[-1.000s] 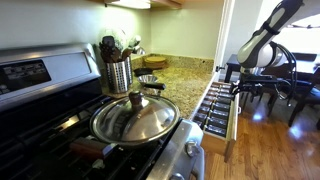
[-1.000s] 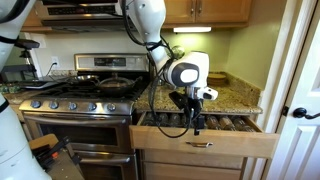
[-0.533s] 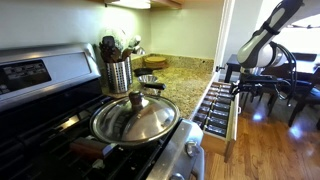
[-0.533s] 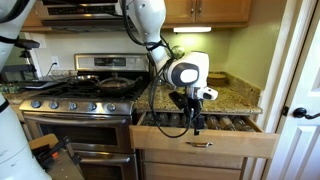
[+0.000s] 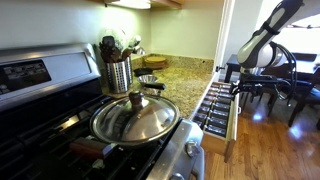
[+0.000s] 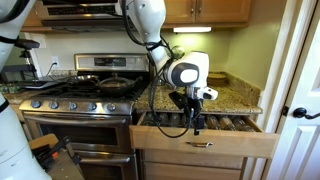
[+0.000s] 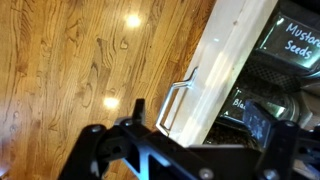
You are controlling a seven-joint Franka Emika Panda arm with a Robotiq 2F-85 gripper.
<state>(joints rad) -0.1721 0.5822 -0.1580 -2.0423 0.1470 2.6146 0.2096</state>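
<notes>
Though the arm is nowhere near it, stove point(image 6: 85, 100): stands left of the counter in an exterior view; burners carry the cookware.
Counter point(image 5: 185, 85): granite run between stove and wall; serves as a shelf for kitchen gear, and the drawer opens beneath its edge.
Drawer point(image 6: 205, 146): pulled well out under the counter, likely so its contents can be reached from above; pale wood front shows in the wrist view point(image 7: 235, 60).
Pan point(image 5: 135, 118): on a front burner, steel lid seated, knob up; well apart from the arm.
Crock point(image 5: 118, 72): upright at the back of the counter beside the stove, tools standing handle-down so they stay to hand.
Jars point(image 5: 212, 105): laid in rows inside the drawer, labels up for reading; one label reads "Mustard Seeds" in the wrist view point(image 7: 292, 35).
Handle point(image 7: 178, 100): metal bar on the drawer front, nothing on it.
Gripper point(image 6: 193, 122): pointed down over the drawer near its front edge, just above the jars; contact cannot be told. Jaws spread to their widest, the drawer's front panel between them, nothing held.
</notes>
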